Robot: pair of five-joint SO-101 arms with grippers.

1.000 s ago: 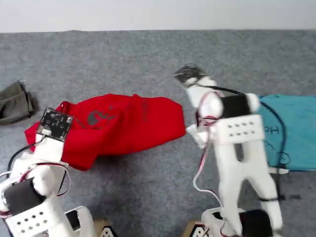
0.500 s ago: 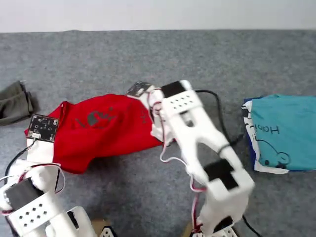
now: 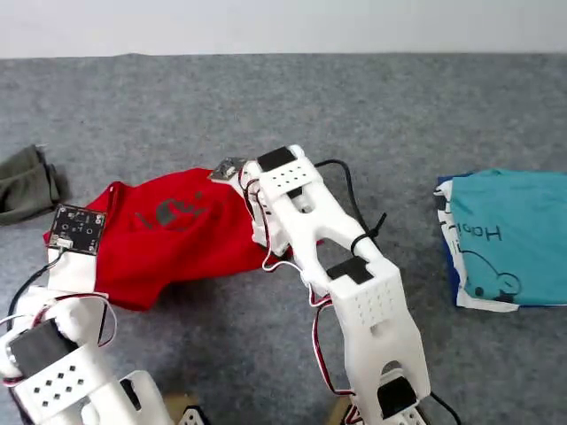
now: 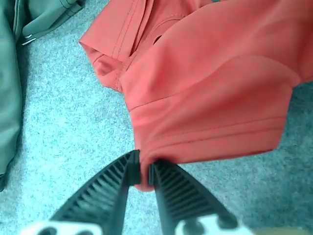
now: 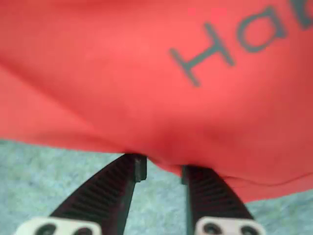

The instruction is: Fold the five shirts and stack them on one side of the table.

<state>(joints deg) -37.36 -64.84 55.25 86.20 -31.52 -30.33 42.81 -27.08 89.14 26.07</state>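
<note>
Left gripper (image 4: pixel 144 169) is nearly closed and pinches the hem of a short sleeve on the soft red shirt with dark print (image 3: pixel 186 235). Right gripper (image 5: pixel 164 169) has its jaws a little apart. The right edge of the red shirt sits just at their tips, and it does not look like a firm hold yet.

The red shirt lies on the grey fuzzy table cover (image 3: pixel 399 106), left of the middle. A folded teal shirt with a dark picture (image 3: pixel 518 230) lies well apart at the right edge. A crumpled dark green garment (image 3: pixel 27 181) lies at the far left.

To do this fold well, the right gripper likely needs to close on the edge and catch all the layers, not just the top one. Then both ends should probably lift by the same amount and travel together, so the cloth does not bunch. A slow pull seems best, since the cloth is soft and could slip out.

The red shirt's long side runs left to right across the table. Its right end sits a bit farther back than its left end. The held sleeve points to the near left. Where the neck hole points cannot be told.
</note>
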